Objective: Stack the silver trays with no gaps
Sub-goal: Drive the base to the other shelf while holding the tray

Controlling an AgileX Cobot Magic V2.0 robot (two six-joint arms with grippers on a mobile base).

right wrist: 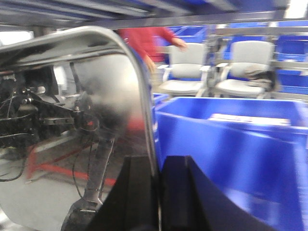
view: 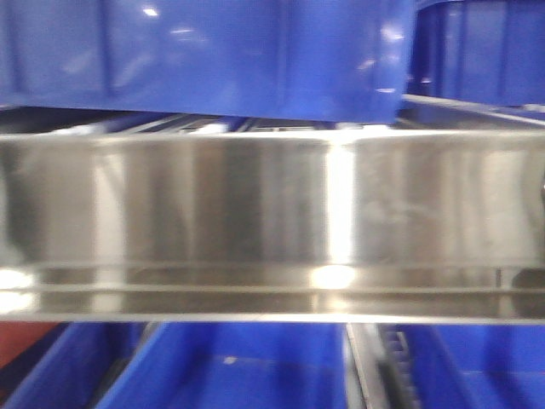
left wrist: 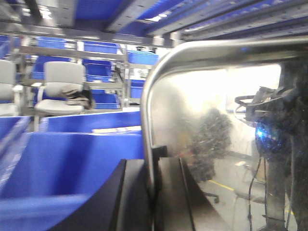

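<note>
Status: one shallow, shiny stainless-steel tray (view: 272,213) with a rolled rim is gripped at both ends. It spans the full width of the front view across mid-frame, roughly level, side wall toward the camera. Blurred bands run along its lower edge; can't tell if that is only the rim. A blue plastic bin (view: 213,51) fills the top of that view, and more blue bins (view: 230,366) sit along the bottom.

Left gripper (left wrist: 151,166): black fingers (left wrist: 130,192) clamped on the tray's rim, one each side, at bottom centre of the left wrist view. The tray's reflective bottom takes the right half of the frame, with its rounded corner at upper centre. Grey office chairs (left wrist: 60,86) are at upper left, far back.

Right gripper (right wrist: 156,166): likewise clamped on the rim, one finger each side, at bottom centre of the right wrist view. The tray fills the left half and a large blue bin sits on the right. A person in a red top (right wrist: 144,38) stands at top centre, well apart from the tray.
</note>
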